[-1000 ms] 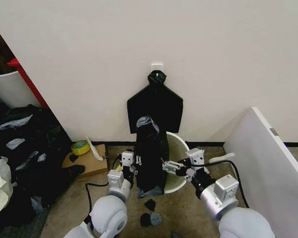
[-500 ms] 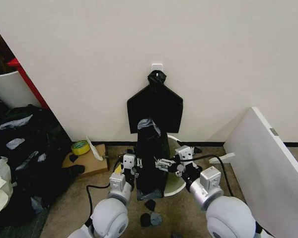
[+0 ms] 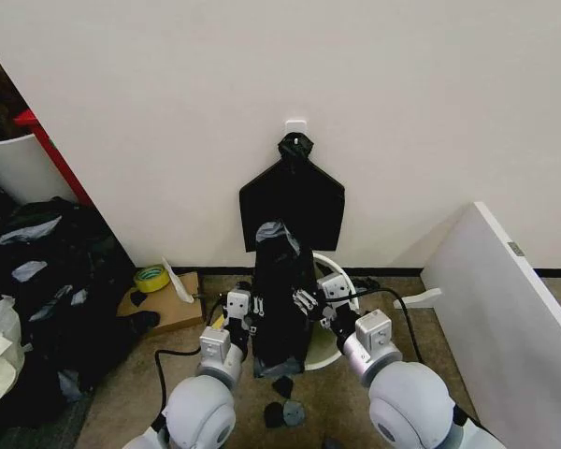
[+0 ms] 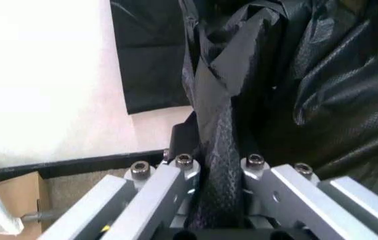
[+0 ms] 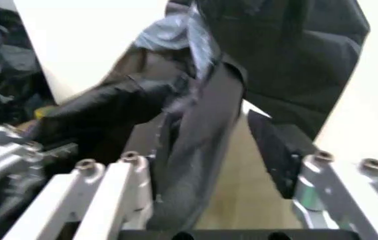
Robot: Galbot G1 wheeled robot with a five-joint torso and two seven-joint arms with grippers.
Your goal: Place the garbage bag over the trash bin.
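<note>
Left gripper (image 3: 252, 310) pinches garbage bag (image 3: 282, 299) edge; right gripper (image 3: 310, 304) spread, bag fold between fingers. Bag hangs upright before trash bin (image 3: 329, 323) on brown floor (image 3: 136, 388). Behind: flat black bundle (image 3: 293, 198) on white wall (image 3: 168, 112).

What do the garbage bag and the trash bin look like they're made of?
Garbage bag: thin black plastic film, judging by its glossy sheen, sharp creases and fine embossed texture in the left wrist view. Trash bin: probably rigid white plastic, smooth and slightly matte; its curved rim holds its shape.
</note>
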